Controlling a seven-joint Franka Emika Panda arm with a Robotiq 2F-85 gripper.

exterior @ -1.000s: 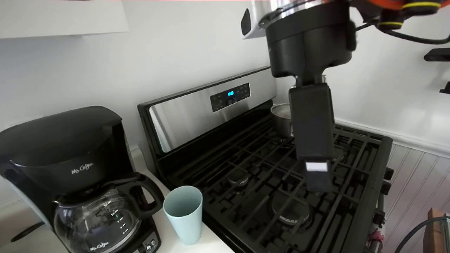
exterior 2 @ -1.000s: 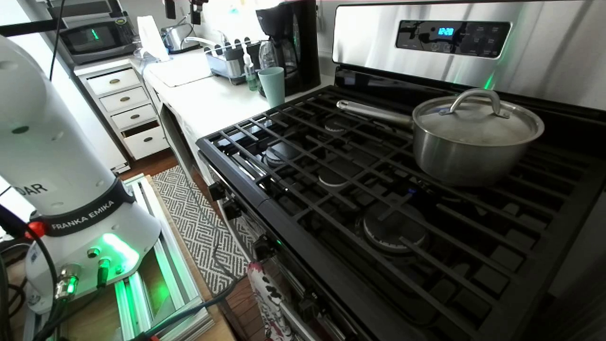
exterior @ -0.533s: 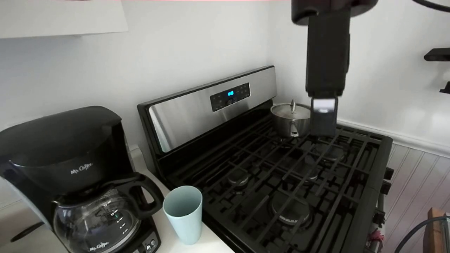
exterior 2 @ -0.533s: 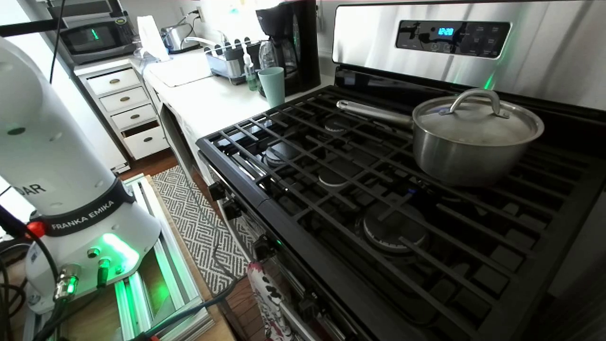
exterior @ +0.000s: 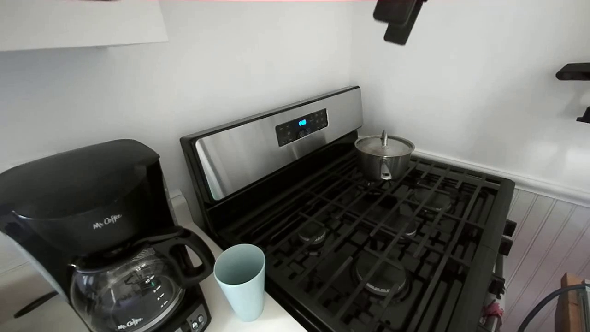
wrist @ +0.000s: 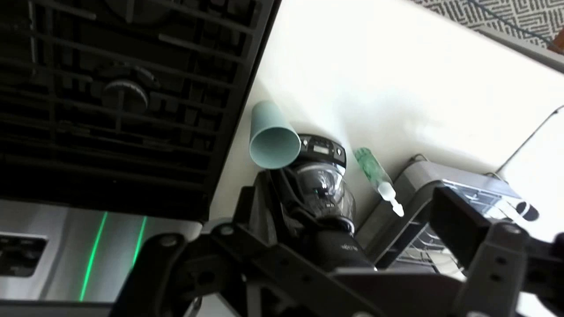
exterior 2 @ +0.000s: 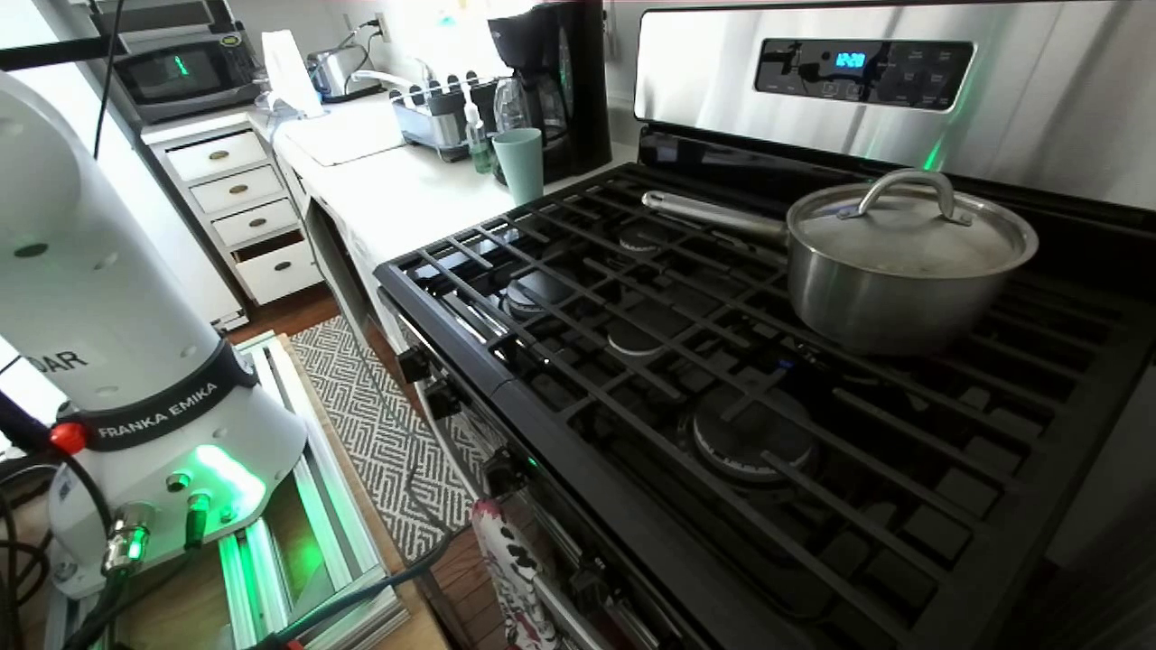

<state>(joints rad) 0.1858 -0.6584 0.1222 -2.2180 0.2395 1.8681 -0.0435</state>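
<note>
In the wrist view, the gripper (wrist: pixel 350 213) hangs over a kitchen counter (wrist: pixel 374 57), its jaws spread wide with nothing between them. Nearest beneath, a pale blue-green cup (wrist: pixel 266 119) stands upright on the counter, between the stove (wrist: pixel 132 189) and a black coffee maker (wrist: pixel 343 248) with its glass carafe (wrist: pixel 326 189) in place. A bottle (wrist: pixel 373 169) of green liquid and a metal dish rack (wrist: pixel 423 174) stand nearby. The step in hand appears to be free positioning, with no contact made; any move down toward the cup would call for lining up the jaws and keeping them off the carafe.

In an exterior view, only the gripper's dark tip enters at the top, and the spread of its jaws cannot be told. "Mr. Coffee" reads in white on the machine's body and again on the carafe, beneath a column of level marks. The lidded saucepan (exterior: pixel 371 168) sits on the stove; the blue display (exterior: pixel 302 123) is too blurred to read.

In an exterior view, the gripper is out of frame. "FRANKA EMIKA" runs along a dark band on the white base (exterior 2: pixel 172 454), with cut-off lettering above. A patterned towel (exterior 2: pixel 524 578) hangs at the stove front. The display seems to begin with 12; its last digits are uncertain.
</note>
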